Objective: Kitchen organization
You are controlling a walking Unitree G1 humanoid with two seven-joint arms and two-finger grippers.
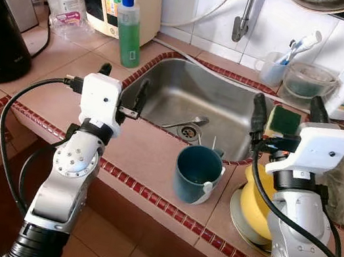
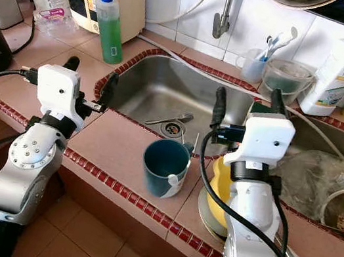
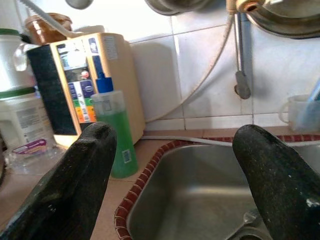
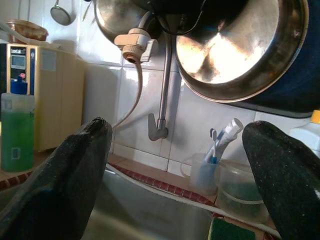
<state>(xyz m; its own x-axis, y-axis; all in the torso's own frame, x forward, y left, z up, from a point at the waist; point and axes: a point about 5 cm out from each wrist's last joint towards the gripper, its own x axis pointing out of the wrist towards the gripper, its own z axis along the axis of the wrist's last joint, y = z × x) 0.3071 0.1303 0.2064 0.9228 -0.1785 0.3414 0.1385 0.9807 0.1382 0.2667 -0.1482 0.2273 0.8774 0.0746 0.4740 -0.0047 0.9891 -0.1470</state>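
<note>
Two grippers hang in front of you over a tiled tabletop (image 1: 48,73) with a steel sink (image 1: 165,94) set into it, and both have their jaws spread wide with nothing between them. Your left gripper (image 1: 121,89) hovers at the sink's left rim, its fingers (image 3: 75,185) pointing toward the back wall, where the left wrist view picks out a bottle of green liquid (image 3: 114,132) standing just left of the sink beside a cream-coloured appliance (image 3: 95,85). Your right gripper (image 1: 289,112) hovers over the sink's right rim, with a green and yellow sponge (image 1: 285,120) showing between its fingers in the head view, though you cannot tell from that whether anything touches it. Just in front of the sink, on the near strip of tabletop between your two arms, a dark teal mug (image 1: 197,174) stands upright with its mouth open to you. Right of the mug, a yellow bowl-like piece (image 1: 257,207) sits on a plate (image 2: 206,216), partly hidden by your right arm. In the basin lies a spoon (image 1: 186,123) near the drain. Along the back ledge you have a clear cup with toothbrushes (image 4: 202,172), a clear container (image 1: 308,82) beside it, and a white bottle with a yellow cap (image 2: 340,65). A large metal pan (image 4: 235,47) hangs on the wall above.
</note>
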